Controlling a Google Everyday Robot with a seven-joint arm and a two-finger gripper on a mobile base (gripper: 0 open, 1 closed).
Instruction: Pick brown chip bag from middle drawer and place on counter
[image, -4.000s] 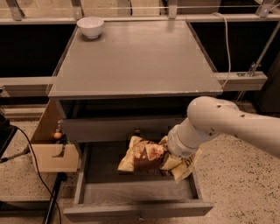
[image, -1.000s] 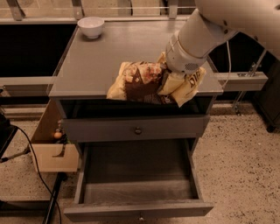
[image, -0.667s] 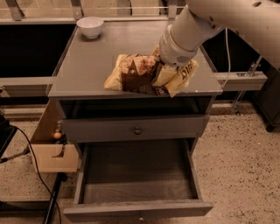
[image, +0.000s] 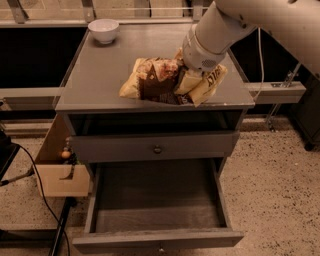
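Observation:
The brown chip bag (image: 155, 80), dark brown with pale yellow ends, is over the front right part of the counter (image: 105, 75), at or just above its surface. My gripper (image: 186, 80) is at the bag's right half, below the thick white arm, and holds the bag there. The bag hides most of the gripper's fingers. The middle drawer (image: 157, 200) is pulled out below, and its grey tray holds nothing.
A white bowl (image: 103, 30) stands at the counter's back left corner. A shut drawer front with a round dark knob (image: 157, 149) sits above the open drawer. A wooden box (image: 60, 175) and a black cable (image: 42, 195) are on the floor at the left.
The bag has come out of the middle drawer and up over the counter. In the last second my gripper carried it back and lower toward the counter top.

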